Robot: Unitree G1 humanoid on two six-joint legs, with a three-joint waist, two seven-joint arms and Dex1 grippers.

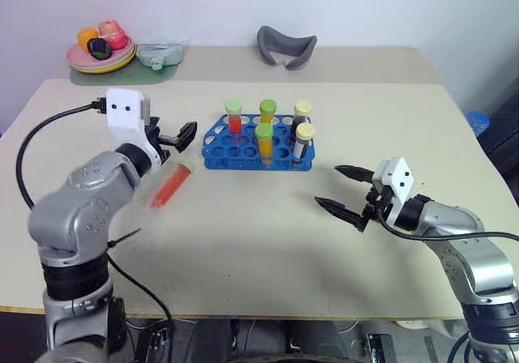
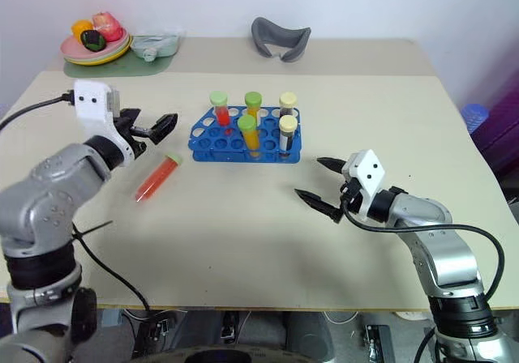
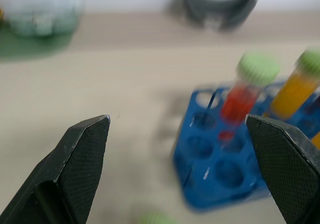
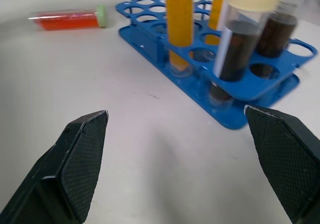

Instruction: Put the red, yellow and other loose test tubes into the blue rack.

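- The left wrist view is blurred: the blue rack (image 3: pixel 220 169) and its red tube (image 3: pixel 240 101) have soft edges, and a green cap (image 3: pixel 155 218) is cut by the bottom edge.
- At that view's top edge, a grey object (image 3: pixel 220 1) and a pale container (image 3: pixel 42 9) are cropped and too smeared to identify.
- In the right wrist view, the tops of the orange tube (image 4: pixel 179 24) and dark tubes (image 4: pixel 240 44) run off the upper edge.
- The items on the plate (image 1: pixel 101 59), upper left of the left eye view, are too small to name.
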